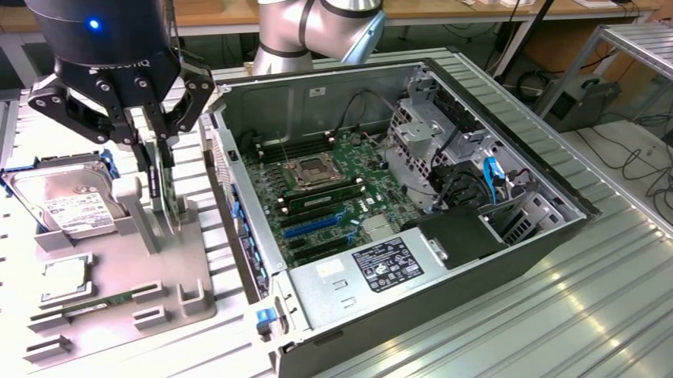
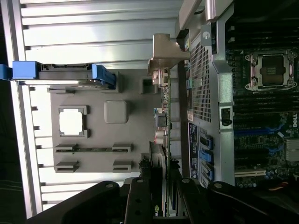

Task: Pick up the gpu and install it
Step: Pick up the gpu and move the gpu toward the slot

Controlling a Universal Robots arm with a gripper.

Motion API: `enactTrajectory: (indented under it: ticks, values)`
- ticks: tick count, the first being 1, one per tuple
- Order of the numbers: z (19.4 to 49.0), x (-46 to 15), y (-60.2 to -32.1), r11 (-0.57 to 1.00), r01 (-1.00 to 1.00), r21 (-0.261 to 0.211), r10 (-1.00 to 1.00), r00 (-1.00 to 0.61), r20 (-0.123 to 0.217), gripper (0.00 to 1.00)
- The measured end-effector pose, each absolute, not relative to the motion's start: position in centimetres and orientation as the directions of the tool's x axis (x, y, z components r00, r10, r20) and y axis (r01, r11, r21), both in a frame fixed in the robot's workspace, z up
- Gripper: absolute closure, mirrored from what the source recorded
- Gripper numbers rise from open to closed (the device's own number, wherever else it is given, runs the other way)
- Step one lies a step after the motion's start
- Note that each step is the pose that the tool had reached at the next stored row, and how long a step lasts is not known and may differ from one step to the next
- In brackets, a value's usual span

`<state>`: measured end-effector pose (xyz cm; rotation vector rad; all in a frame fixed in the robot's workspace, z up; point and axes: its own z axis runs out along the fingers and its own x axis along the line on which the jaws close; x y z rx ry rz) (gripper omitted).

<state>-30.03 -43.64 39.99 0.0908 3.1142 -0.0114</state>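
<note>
The gripper [image 1: 156, 153] is closed on the gpu [image 1: 163, 201], with one finger set against each face of the card near its upper edge. The gpu is stood on its long edge in a slotted holder at the edge of the grey fixture tray [image 1: 158, 291] nearest the computer case [image 1: 315, 94]. Whether it is raised clear of the slot cannot be told. For a sound pick-up, the card is to be kept upright and drawn straight along the slot walls, so that nothing is levered. Clamping force is judged best carried by the rigid black cooler, not the bare board. The card is thin, flat and dark, with a bent silver metal bracket [image 2: 164, 53] at one end. The tray appears to be matt moulded plastic with raised ribs. The case is sheet metal, perforated in places.
</note>
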Motion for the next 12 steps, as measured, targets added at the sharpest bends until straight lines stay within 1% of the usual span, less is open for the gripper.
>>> enactTrajectory:
  ticks: [12]
  values:
    - [40.30,-30.03,-43.65,0.998,0.058,-0.007,0.058,-0.998,-0.026,0.74]
